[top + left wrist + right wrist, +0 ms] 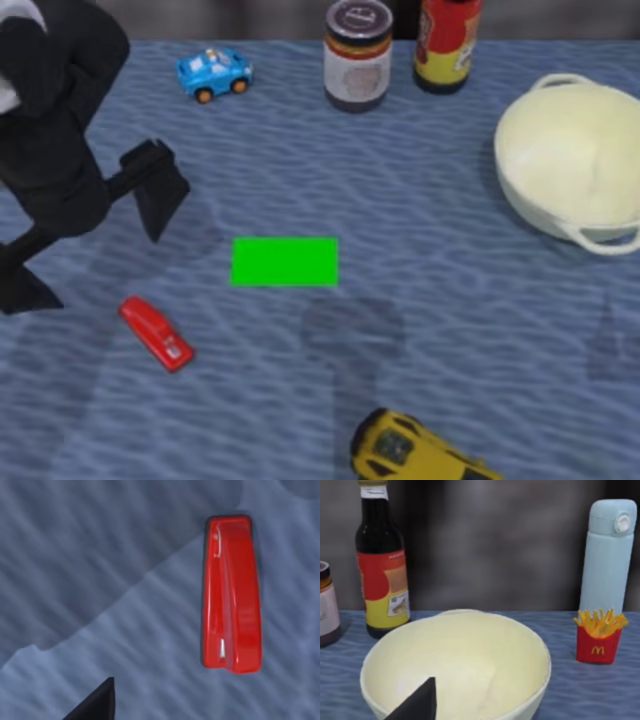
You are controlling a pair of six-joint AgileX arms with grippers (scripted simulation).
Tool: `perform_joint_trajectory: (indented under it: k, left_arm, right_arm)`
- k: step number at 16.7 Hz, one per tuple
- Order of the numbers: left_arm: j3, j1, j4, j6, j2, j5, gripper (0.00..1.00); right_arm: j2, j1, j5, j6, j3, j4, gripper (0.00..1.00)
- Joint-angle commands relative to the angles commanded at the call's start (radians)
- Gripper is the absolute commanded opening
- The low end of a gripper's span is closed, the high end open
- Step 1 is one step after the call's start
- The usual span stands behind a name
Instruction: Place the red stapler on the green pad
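Left gripper (85,245): open and empty, fingers spread wide, one fingertip (160,195) on the far side and the other on the near side at the table's left edge; it hovers above the cloth, well clear of the red stapler.
Left arm pose: reaches in from the far-left corner, wrist angled down toward the near-left part of the table; its wrist camera looks straight down on the stapler.
Red stapler (157,333): lies flat on the blue tablecloth (450,300) at near left, its long axis slanting from far-left to near-right, untouched.
Step in hand: by my judgement, the approach before the grasp.
How to do it well: bring the open fingers over the stapler's middle, turn the wrist so they straddle its narrow width across the long axis, then descend and close on the flat sides; a grip near one end would likely let the glossy body swivel.
Green pad (285,262): flat, bare, to the right of and slightly farther than the stapler; set the stapler down with its length along the pad's longer side.
Right gripper: its arm is not visible from above; its wrist camera faces the cream bowl (455,665) at far right, and I cannot tell its finger state.
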Motion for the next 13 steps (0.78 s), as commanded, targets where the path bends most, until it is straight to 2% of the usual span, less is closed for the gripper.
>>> perform_joint_trajectory:
  k: [5, 10, 13]
  left_arm:
    - [0.113, -0.025, -0.078, -0.083, 0.129, 0.003, 1.00]
    - [0.107, -0.020, -0.072, -0.082, 0.128, 0.003, 1.00]
    - [0.057, -0.021, -0.001, -0.079, 0.154, 0.003, 1.00]
  right_arm:
    - [0.000, 0.000, 0.000, 0.000, 0.000, 0.000, 1.00]
    - [0.000, 0.000, 0.000, 0.000, 0.000, 0.000, 1.00]
    - [0.000, 0.000, 0.000, 0.000, 0.000, 0.000, 1.00]
